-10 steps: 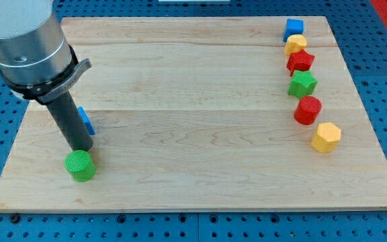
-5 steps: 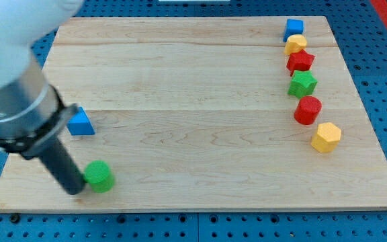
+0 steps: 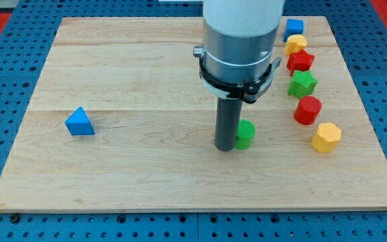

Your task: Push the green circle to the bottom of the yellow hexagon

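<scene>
The green circle lies right of the board's middle, partly hidden by my rod. My tip rests on the board touching the circle's left side. The yellow hexagon lies near the board's right edge, to the right of the green circle and about level with it, with a gap between them.
A column of blocks runs up the right side above the hexagon: a red circle, a green star, a red star, a yellow block and a blue cube. A blue triangle lies at the left.
The green circle has been pushed from the bottom left of the board far to the right and slightly up. My tip moved with it, staying on its left side.
</scene>
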`<action>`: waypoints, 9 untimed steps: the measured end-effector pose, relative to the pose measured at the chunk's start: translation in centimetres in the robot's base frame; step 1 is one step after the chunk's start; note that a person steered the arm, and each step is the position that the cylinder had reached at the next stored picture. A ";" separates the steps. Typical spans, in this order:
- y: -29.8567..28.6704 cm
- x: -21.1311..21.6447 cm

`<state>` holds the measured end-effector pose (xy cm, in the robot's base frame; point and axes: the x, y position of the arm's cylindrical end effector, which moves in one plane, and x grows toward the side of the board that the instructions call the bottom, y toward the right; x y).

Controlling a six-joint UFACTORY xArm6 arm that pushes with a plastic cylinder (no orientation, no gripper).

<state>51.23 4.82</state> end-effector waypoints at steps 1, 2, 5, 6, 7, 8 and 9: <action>0.2 -1.5; 0.3 -3.6; 9.8 -3.6; 11.4 -1.8; 7.5 -0.2; 7.7 1.2; 5.1 1.6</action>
<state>52.80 9.95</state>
